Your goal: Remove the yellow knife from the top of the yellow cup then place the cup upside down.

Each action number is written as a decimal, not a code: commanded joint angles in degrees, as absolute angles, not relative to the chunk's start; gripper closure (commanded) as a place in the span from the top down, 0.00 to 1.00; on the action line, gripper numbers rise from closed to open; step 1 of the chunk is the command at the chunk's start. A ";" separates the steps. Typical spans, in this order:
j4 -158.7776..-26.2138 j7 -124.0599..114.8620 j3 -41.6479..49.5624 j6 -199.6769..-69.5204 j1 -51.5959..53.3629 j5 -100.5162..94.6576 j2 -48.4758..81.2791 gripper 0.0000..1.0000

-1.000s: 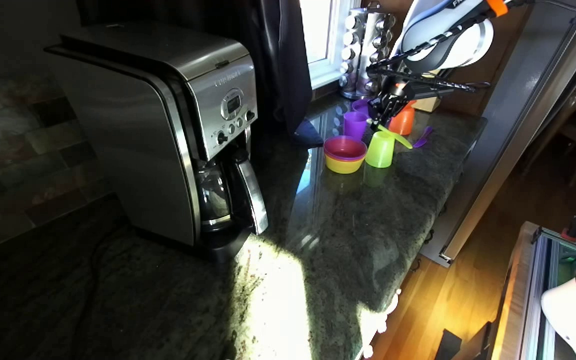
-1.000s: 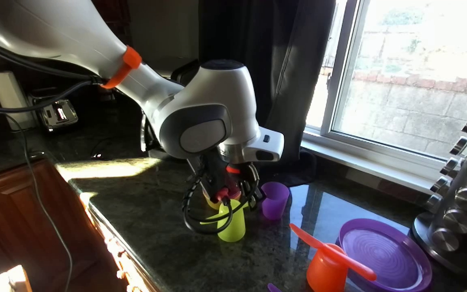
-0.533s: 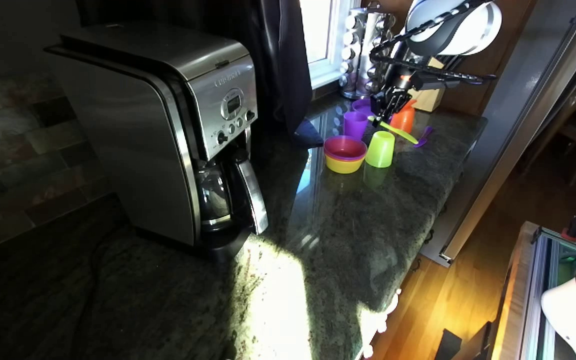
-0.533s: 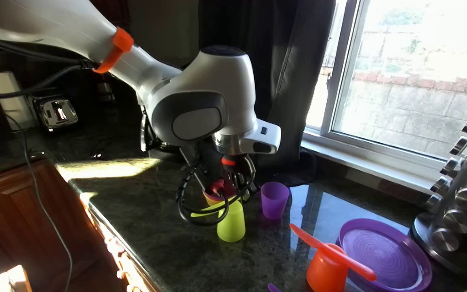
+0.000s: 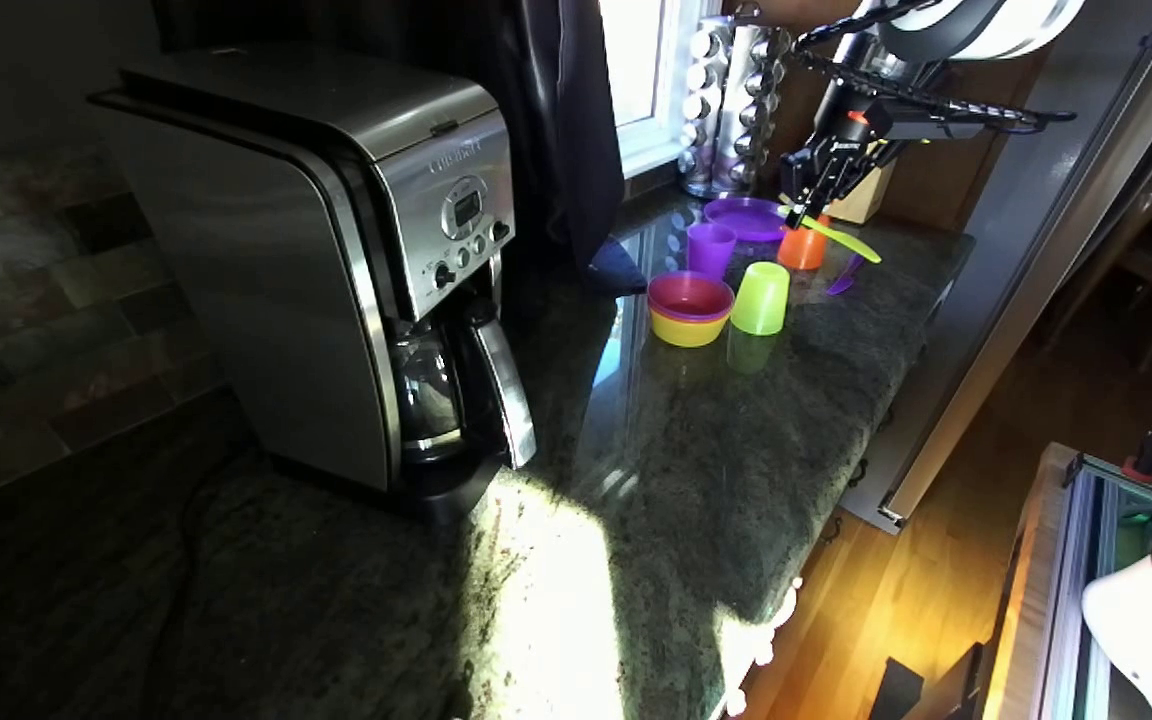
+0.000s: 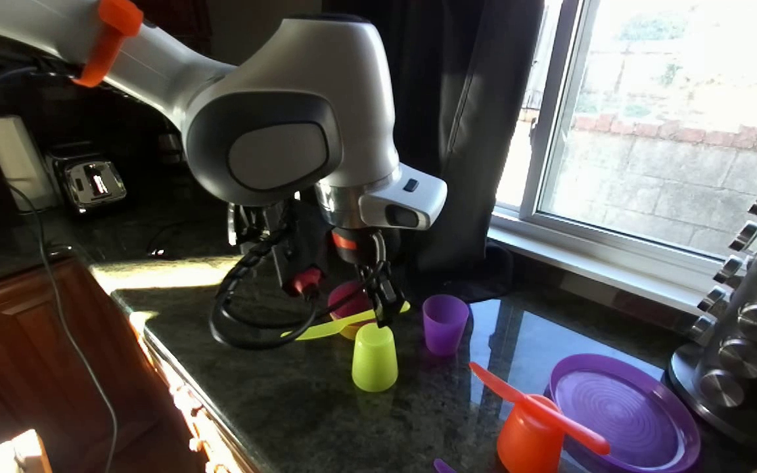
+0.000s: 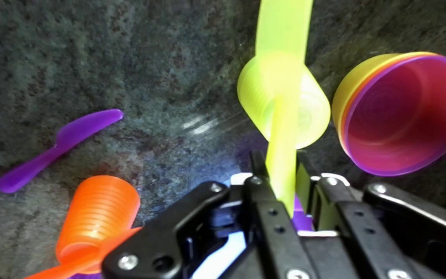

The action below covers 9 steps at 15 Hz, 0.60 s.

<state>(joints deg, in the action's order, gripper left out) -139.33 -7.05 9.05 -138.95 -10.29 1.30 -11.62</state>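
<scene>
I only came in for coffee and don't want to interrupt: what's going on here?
A robot arm is holding a yellow-green knife in its gripper, in the air and clear of the yellow-green cup. The cup stands on the counter beside a stack of bowls, narrow end up, so it looks upside down already. The knife has not been put down yet.

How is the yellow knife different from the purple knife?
The yellow knife is bright yellow-green, but the purple knife is purple. The yellow knife is up in the air, held by the gripper; the purple knife lies on the counter with nothing holding it. Both are slim, one-colour knives.
</scene>
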 commanded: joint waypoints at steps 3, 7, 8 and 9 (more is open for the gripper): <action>-147.54 -10.40 9.46 -141.48 -12.89 -0.48 -18.21 0.06; -150.60 -0.70 13.73 -150.56 -11.60 5.71 -16.74 0.06; -150.98 0.93 14.57 -152.41 -11.65 6.58 -15.83 0.06; -151.29 4.12 15.84 -153.32 -10.92 9.00 -15.32 0.06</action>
